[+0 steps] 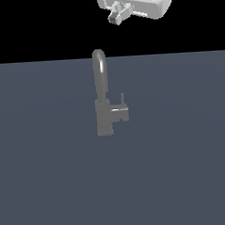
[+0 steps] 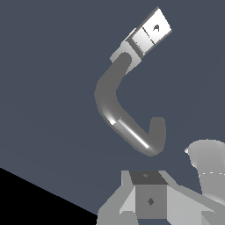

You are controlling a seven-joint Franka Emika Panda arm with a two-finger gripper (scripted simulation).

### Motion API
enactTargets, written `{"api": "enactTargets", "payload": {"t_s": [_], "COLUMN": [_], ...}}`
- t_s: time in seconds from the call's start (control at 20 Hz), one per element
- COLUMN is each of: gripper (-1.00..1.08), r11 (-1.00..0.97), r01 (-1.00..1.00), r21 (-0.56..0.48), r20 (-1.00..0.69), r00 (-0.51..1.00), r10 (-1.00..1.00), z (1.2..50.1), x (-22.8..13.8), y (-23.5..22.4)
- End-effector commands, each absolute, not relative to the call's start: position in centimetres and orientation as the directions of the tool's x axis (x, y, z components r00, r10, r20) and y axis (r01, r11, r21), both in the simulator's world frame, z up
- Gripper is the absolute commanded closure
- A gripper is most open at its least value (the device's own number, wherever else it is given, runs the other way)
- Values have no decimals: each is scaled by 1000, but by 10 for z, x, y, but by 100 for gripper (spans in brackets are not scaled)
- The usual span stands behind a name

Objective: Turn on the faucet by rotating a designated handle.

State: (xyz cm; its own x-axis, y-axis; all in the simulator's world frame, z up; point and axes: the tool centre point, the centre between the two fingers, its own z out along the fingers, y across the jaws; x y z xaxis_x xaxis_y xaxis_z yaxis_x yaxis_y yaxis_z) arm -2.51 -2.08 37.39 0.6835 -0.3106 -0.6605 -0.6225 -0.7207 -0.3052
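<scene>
Your gripper (image 1: 117, 16), whose opening I cannot tell, hangs high above the small grey metal faucet (image 1: 103, 116); its boxy side handle (image 1: 120, 113) lies well below.

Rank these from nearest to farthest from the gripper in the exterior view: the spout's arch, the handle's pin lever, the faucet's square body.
1. Spout arch, directly below the gripper.
2. Pin lever, lower, toward the exterior view's right.
3. Square body, lowest, at the base.
</scene>
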Motion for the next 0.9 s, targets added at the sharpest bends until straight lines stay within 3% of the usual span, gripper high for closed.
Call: {"api": "enactTargets", "payload": {"t_s": [0.0, 0.85], "gripper": [108, 108], "r11": [-684, -357], "r01": [-663, -913], "r21": [-305, -196], "r20": [-701, -940], "r00": [642, 278], "r10": [-309, -197], "z": [361, 245], "x": [-14, 47], "y": [-24, -43]}}
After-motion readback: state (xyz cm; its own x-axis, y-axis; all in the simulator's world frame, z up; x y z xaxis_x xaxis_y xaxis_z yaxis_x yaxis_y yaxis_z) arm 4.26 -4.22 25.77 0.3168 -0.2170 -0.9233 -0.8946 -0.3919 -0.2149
